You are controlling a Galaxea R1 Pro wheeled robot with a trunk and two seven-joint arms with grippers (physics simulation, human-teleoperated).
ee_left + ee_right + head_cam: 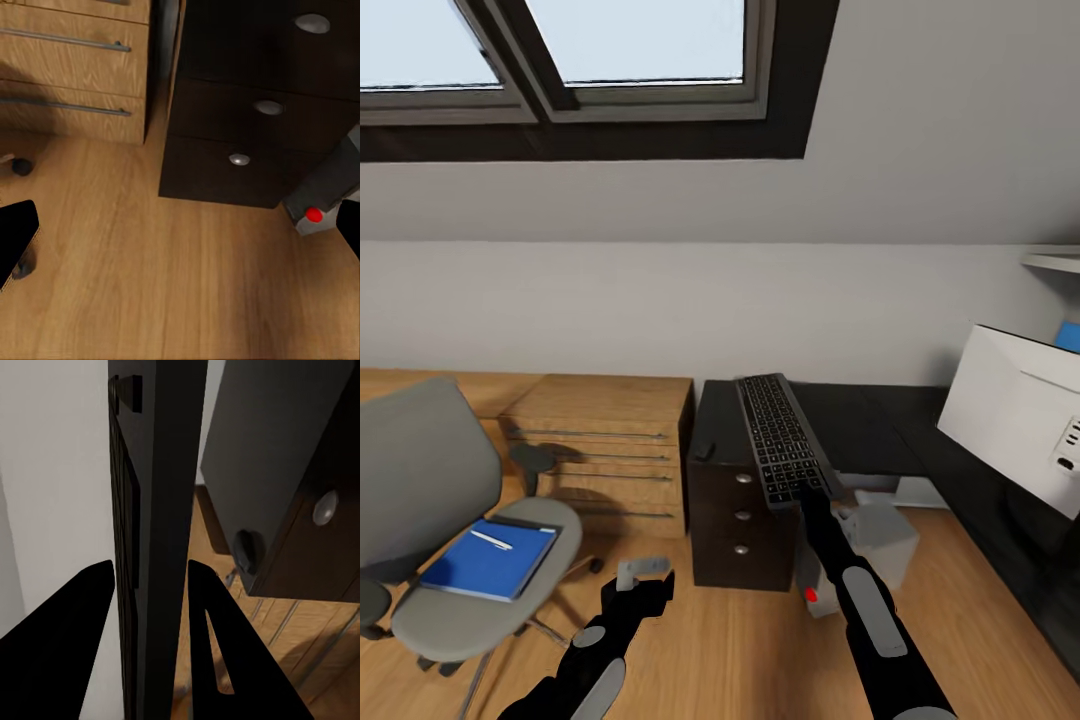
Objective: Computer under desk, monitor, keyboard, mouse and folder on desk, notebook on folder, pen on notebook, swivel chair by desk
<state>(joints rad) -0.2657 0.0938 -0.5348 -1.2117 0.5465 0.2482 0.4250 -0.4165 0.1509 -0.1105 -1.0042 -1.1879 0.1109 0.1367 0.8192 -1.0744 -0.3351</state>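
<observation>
Keyboard [783, 438]: held up in the air above the dark desk [880, 425], over its left end, long axis running away from the robot; in the right wrist view it shows edge-on [161, 532].
Right gripper [815, 497]: clamped on the keyboard's near end, 1 finger [71, 637] on each face.
Left gripper [643, 573]: low over the wood floor [150, 285], left of the desk's drawer unit [738, 500]; fingers spread apart, nothing between them.
Monitor [1015, 420]: white back showing, on the desk's right part.
Computer [865, 545]: grey tower with a red button, on the floor under the desk.
Swivel chair [450, 520]: well left of the desk.
Folder [490, 558]: blue, on the chair seat, a pen [491, 540] on top.
</observation>
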